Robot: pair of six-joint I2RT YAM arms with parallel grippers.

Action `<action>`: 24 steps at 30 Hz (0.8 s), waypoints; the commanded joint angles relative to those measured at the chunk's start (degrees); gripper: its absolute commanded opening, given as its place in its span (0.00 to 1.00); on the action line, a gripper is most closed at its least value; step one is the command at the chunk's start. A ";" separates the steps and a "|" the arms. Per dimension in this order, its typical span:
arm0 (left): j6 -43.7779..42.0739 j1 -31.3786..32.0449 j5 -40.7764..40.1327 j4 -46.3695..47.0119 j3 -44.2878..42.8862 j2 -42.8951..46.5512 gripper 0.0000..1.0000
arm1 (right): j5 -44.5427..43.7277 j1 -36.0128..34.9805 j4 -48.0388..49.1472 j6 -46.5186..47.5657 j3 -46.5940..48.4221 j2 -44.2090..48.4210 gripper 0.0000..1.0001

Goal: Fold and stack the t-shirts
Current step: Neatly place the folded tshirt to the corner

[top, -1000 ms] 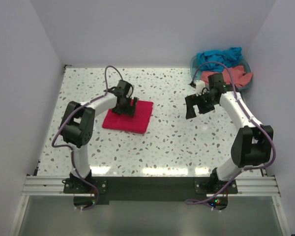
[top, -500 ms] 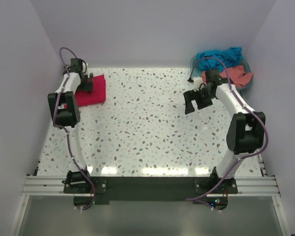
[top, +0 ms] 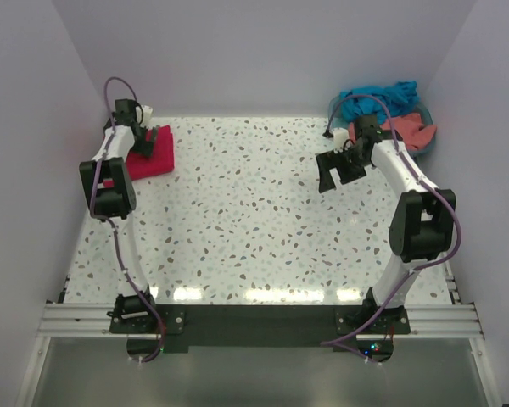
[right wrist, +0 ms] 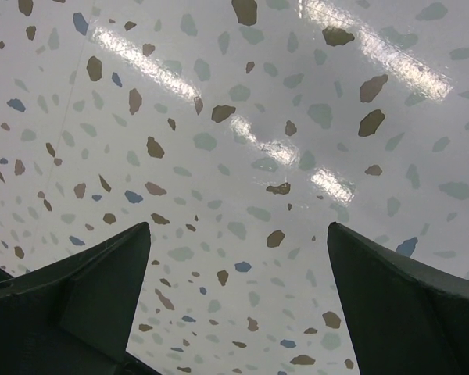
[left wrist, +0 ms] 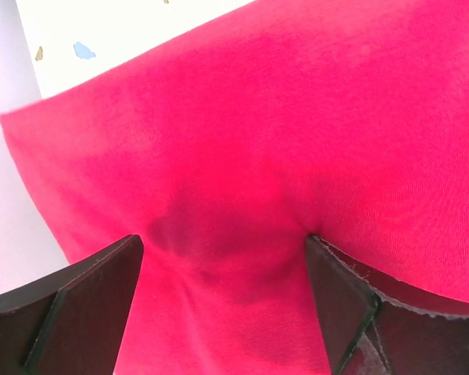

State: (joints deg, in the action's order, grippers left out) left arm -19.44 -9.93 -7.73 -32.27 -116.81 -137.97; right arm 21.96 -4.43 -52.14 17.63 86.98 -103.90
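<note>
The folded crimson-pink t-shirt (top: 155,157) lies at the far left of the table, against the wall. My left gripper (top: 149,142) presses down on it with its jaws spread wide. In the left wrist view the pink cloth (left wrist: 297,117) fills the frame and dents between the fingertips (left wrist: 328,273), which pinch nothing. My right gripper (top: 332,174) hovers open over bare speckled table (right wrist: 242,141) just left of the basket. A teal-blue t-shirt (top: 377,95) and a salmon-coral t-shirt (top: 396,131) lie crumpled in that basket.
The teal plastic basket (top: 334,108) stands in the far right corner. Pale walls close in the table on the left, back and right. The arm bases sit on a rail (top: 254,320) at the near edge.
My left arm has swept the pink t-shirt from the table's middle left to the far left corner, and its jaws have widened slightly. My right gripper has edged a little toward the back.
</note>
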 commanded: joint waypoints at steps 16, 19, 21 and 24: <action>-1.75 -0.61 16.42 -9.82 14.67 27.13 0.93 | 2.56 0.21 0.11 1.44 -0.23 4.66 0.99; -0.42 -1.14 18.97 -12.46 18.63 27.93 0.93 | 2.65 0.21 -0.42 1.53 -0.14 5.19 0.99; -0.16 -1.84 21.25 -14.91 19.43 27.50 0.93 | 2.83 0.21 -1.12 1.80 0.12 5.28 0.99; -1.12 -2.19 21.17 -16.59 21.01 26.00 0.95 | 2.74 0.21 -1.12 2.06 -0.32 5.81 0.98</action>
State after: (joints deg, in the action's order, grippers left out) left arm -21.56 -10.92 10.66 -44.12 -97.27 -110.61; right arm 23.55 -4.43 -52.56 18.65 86.76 -101.27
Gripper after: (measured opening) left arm 0.945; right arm 0.985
